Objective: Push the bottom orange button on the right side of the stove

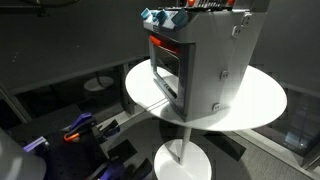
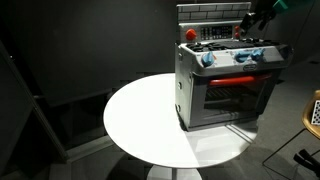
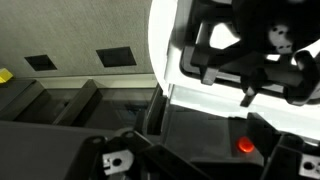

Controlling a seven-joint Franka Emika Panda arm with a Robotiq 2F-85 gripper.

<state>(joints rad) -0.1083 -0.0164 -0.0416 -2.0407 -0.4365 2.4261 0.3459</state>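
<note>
The silver-grey toy stove (image 1: 205,65) stands on a round white table (image 1: 265,100). In both exterior views it shows a dark-framed oven door and a red-orange strip; it stands at the table's right side in an exterior view (image 2: 225,85). Blue knobs (image 2: 207,58) sit along its top front. My gripper (image 2: 258,18) hovers above the stove's back right corner, near the top edge of the picture. In the wrist view its fingers (image 3: 200,165) stand wide apart and hold nothing. One glowing orange button (image 3: 245,145) shows on a dark panel just beyond them, untouched.
A red knob (image 2: 190,34) sits on the stove top at the left. The table rests on a white pedestal foot (image 1: 185,160). Blue and purple clamps sit on the dark robot stand beside it. Bare tabletop (image 2: 140,110) extends left of the stove.
</note>
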